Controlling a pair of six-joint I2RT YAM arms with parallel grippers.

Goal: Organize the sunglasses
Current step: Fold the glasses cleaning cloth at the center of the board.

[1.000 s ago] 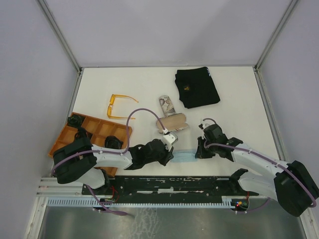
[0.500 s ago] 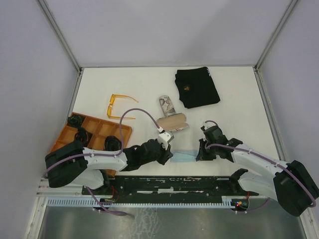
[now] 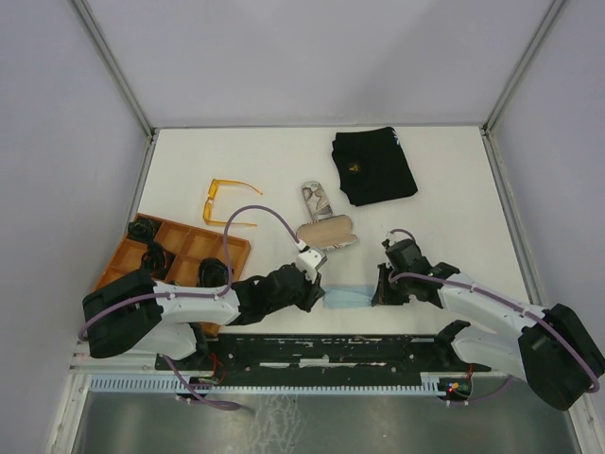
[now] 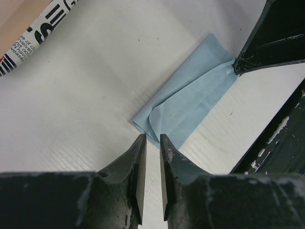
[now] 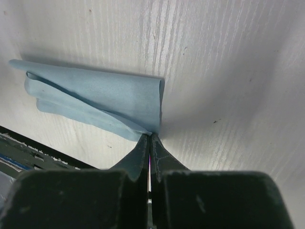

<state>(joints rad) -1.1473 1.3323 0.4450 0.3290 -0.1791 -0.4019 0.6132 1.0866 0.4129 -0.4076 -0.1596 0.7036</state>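
On the table point(image 3: 454, 189), orange sunglasses point(image 3: 219, 203) are laid unfolded beyond the tray point(image 3: 180, 248). Right of it, a cloth point(image 3: 345, 298) is pinched by the right gripper point(image 5: 150, 136); the left gripper point(image 4: 151, 143) is seen slightly parted, empty.

On the left: lies stretched low over the near bench point(image 3: 454, 189), reaching rightward from its base toward the middle, wrist about level. Ends in the left tool point(image 4: 151, 138), jaws a narrow slit apart with nothing between them, tips just short of one corner of the light blue cloth point(image 4: 190, 102).

On the right: bends out from its base at the near right corner, forearm running leftward and low, wrist tipped down. Ends in the right tool point(image 5: 150, 136), pressed fully together and pinching the cloth's opposite end. Face each other across the cloth.
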